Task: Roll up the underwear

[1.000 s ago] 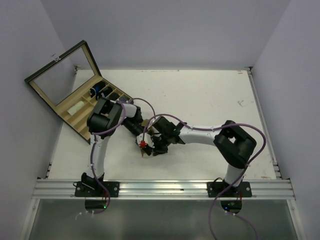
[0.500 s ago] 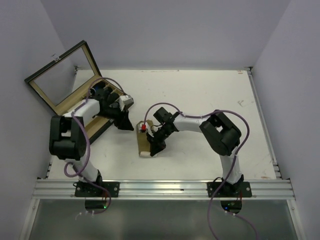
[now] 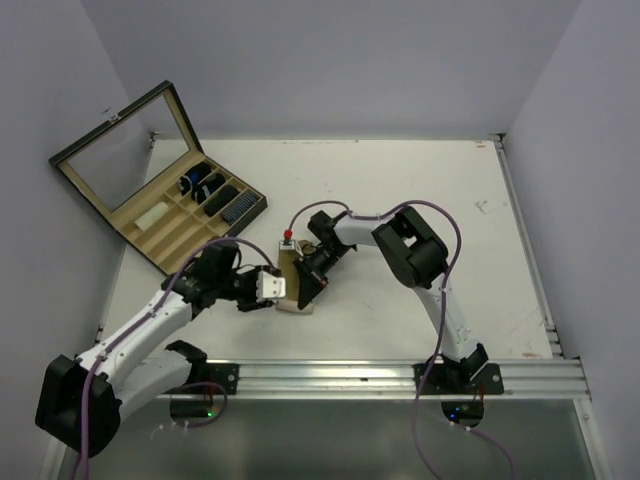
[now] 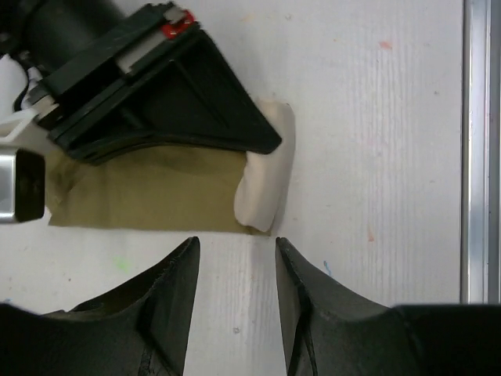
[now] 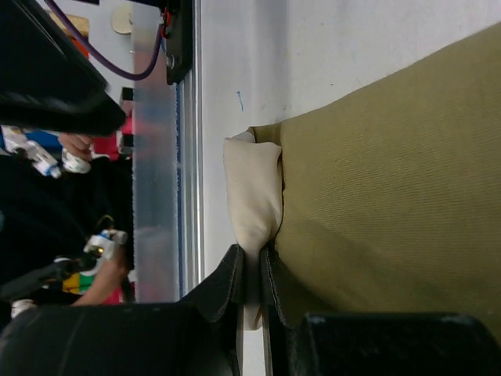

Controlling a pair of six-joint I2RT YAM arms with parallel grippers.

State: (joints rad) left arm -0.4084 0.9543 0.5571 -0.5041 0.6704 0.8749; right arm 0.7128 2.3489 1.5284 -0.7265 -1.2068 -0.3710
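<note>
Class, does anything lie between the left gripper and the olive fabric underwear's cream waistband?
Nothing visible: only bare white table separates the left gripper from the cream waistband, which the right gripper pinches.

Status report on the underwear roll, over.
Left hand open, empty, just off the underwear. Right hand shut on its cream waistband. Organizer box far left, out of the way.

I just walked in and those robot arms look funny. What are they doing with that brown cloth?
They are working on rolling up olive underwear that lies on the white table. The right gripper is shut on its cream waistband, which is folded over at one end. The left gripper is open just beside that end, gripping nothing.
</note>
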